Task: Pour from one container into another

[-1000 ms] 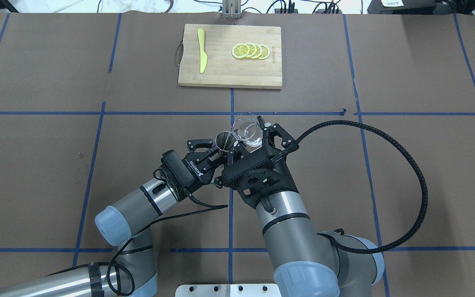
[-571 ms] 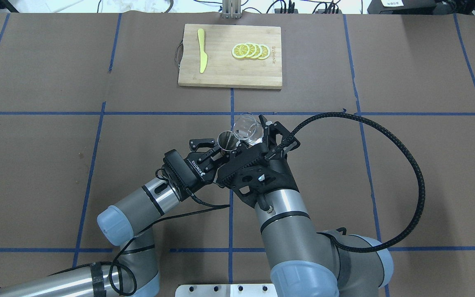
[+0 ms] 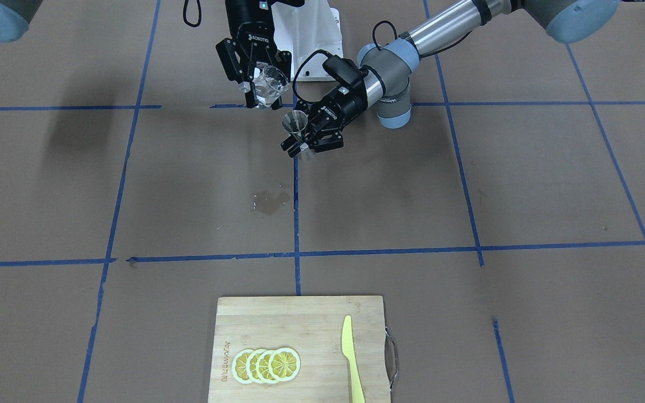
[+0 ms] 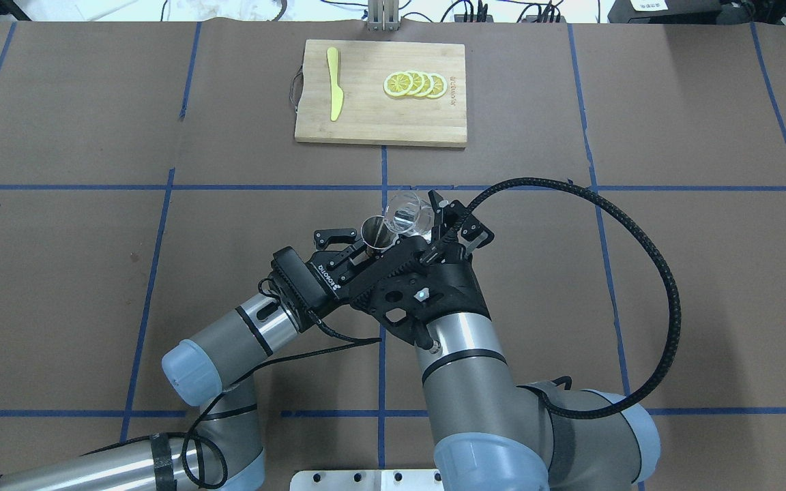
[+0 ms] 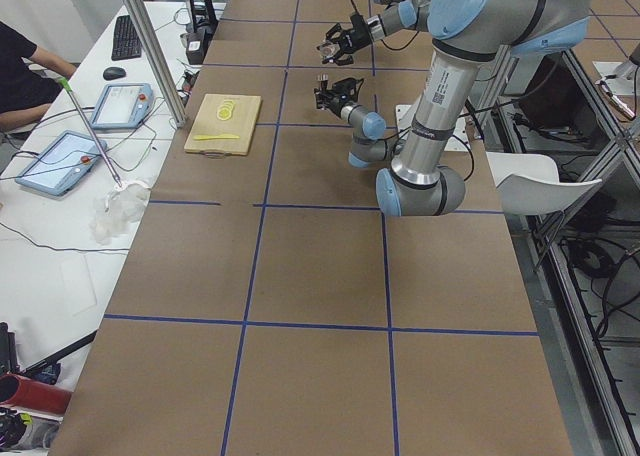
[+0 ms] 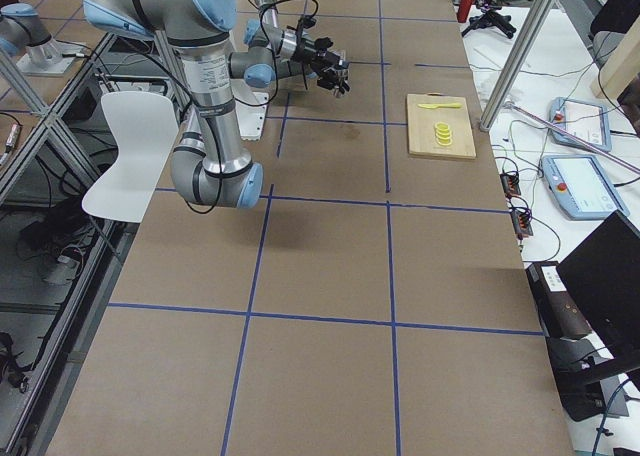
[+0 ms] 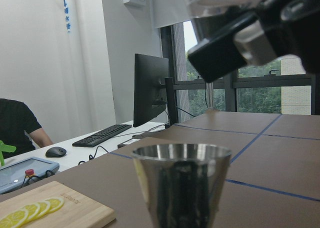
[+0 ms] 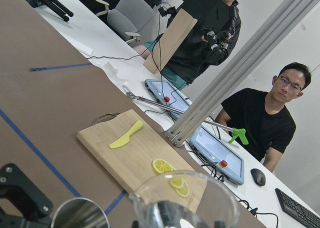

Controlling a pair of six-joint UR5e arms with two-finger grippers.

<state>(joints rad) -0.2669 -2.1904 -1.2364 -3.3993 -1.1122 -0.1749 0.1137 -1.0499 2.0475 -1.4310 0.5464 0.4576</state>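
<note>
Overhead exterior shows the right hand (image 4: 423, 222) gripping the tilted glass cup (image 4: 407, 211) just beside the steel jigger (image 4: 373, 232), which the left hand (image 4: 364, 246) clamps upright above the counter (image 4: 93, 273).

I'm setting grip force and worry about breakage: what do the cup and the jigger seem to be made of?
Cup: probably glass, clear and glossy; the lemon slices behind show through its wall, though clear plastic cannot be ruled out.
Jigger: polished metal, likely steel; silver-grey wall with mirror-like light and dark streaks.
</note>
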